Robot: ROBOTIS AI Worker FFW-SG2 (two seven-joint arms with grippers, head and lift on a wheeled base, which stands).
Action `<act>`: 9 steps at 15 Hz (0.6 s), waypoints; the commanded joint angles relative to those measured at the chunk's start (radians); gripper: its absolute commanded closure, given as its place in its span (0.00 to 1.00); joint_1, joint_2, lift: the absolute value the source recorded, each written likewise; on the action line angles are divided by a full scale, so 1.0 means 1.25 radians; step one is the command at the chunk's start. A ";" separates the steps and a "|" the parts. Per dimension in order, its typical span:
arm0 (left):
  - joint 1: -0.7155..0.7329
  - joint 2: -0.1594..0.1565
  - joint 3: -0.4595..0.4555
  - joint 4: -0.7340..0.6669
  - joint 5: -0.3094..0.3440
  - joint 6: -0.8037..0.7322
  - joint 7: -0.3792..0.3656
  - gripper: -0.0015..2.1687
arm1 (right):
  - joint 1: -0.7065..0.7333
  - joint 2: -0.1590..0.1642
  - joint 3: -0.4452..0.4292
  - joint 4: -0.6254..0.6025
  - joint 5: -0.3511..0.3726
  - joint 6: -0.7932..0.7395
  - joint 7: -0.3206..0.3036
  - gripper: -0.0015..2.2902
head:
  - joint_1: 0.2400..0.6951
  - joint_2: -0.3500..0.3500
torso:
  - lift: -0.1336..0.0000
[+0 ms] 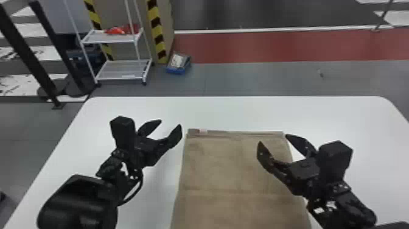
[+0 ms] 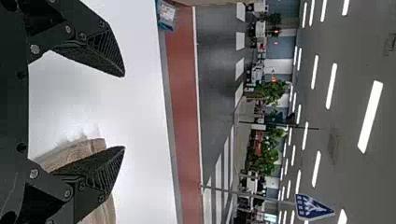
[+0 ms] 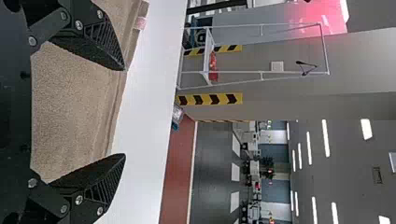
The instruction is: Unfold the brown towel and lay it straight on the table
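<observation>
1. The right pincer point(image 1: 273, 139) is hanging with fingers apart above the towel's point(image 1: 231, 166) far right corner, so it is sitting nearer.
2. The left pincer point(image 1: 171, 123) is gaping too, just outside the far left corner.
3. The towel is lying on the worktop point(image 1: 231, 112), its long axis apparently running away from the robot.
4. It is looking brown, flat, faintly creased crosswise.

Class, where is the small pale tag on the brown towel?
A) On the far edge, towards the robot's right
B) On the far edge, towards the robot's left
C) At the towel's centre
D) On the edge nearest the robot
B: the tag sits on the towel's far edge, near its left corner.
</observation>
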 commanded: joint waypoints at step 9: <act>-0.056 -0.012 -0.039 0.097 0.000 0.005 -0.040 0.19 | 0.083 -0.004 -0.022 -0.006 -0.010 -0.087 0.000 0.11 | 1.00 0.57 | 0.07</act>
